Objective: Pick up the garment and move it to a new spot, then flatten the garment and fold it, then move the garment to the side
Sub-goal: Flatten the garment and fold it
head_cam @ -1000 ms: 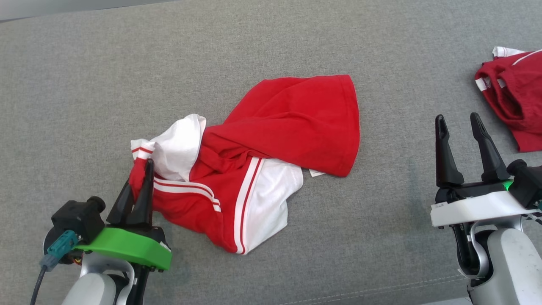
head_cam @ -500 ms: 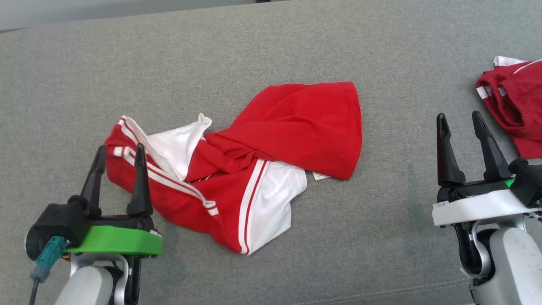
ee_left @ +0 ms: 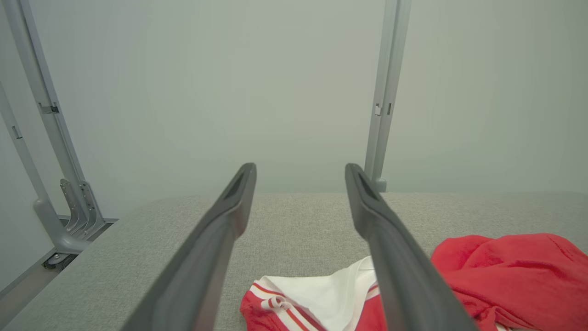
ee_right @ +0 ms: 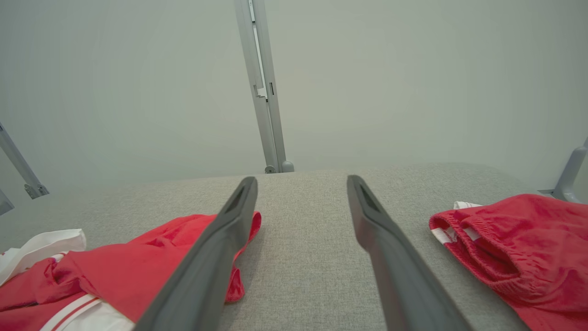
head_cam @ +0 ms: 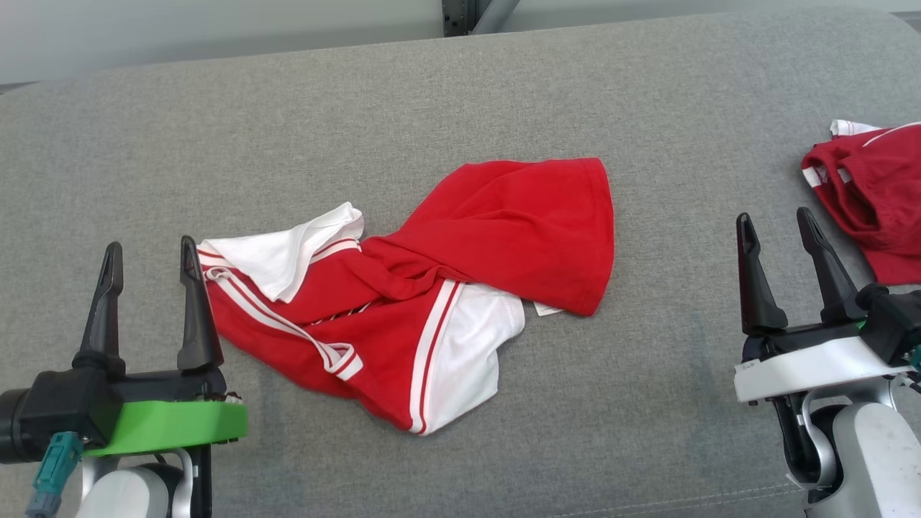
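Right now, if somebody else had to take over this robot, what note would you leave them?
Left gripper: jaws open, empty, beside the left edge of the garment; a second ago it was shut on that corner.
Right gripper: jaws open, empty, between the garment and a second red garment at the far right.
Garment: in the middle of the grey cushion, rumpled and twisted.
Done: corner let go; nothing flat or folded.
Left: flatten, fold, move aside.

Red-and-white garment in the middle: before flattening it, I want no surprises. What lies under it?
The crumpled garment lies on the grey cushion, which borders it all round. A small white tag pokes out beneath its red hem. Whatever the folds cover is hidden.
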`<state>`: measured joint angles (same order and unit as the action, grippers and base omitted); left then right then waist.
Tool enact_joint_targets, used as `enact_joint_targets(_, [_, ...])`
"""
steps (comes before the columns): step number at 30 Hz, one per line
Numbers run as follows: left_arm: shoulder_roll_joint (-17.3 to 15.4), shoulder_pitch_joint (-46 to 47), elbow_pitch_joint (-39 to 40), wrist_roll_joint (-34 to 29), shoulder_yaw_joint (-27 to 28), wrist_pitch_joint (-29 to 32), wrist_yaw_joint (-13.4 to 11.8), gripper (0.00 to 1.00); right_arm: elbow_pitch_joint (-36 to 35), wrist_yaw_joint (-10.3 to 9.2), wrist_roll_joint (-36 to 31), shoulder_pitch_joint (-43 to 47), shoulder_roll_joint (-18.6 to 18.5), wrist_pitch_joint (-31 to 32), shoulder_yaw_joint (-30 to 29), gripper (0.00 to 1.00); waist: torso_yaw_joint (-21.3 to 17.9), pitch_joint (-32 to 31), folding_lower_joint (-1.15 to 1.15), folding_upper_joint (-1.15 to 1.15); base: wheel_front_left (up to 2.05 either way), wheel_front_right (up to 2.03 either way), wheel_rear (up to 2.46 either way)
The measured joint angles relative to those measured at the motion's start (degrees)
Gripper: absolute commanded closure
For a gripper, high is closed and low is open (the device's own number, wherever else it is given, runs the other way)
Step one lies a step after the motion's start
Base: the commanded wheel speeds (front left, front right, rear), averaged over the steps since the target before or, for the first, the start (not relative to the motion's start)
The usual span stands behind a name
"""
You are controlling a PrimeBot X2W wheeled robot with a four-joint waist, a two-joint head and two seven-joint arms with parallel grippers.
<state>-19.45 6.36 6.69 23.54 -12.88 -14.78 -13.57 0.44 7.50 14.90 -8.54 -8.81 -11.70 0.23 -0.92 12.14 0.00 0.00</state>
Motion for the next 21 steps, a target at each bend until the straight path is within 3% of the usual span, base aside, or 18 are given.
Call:
enact_joint_targets(10, [-0.10,-0.12,0.77,-0.48,-1.09,0.18,0.00,0.00,1.93,0.00,0.02,0.10,-1.69,2.24,4.25,0.00,1.84,0.05,0.00,0.00,0.00,0.00,0.00])
enact_joint_targets(21, [1.01,2.20,-0.94,-0.57,-3.04,0.14,1.46,0.00,17.57,0.00,4.41,-4.37,-2.49,2.52,13.60,0.00,5.39,2.62,0.00,0.00,0.00,0.00,0.00])
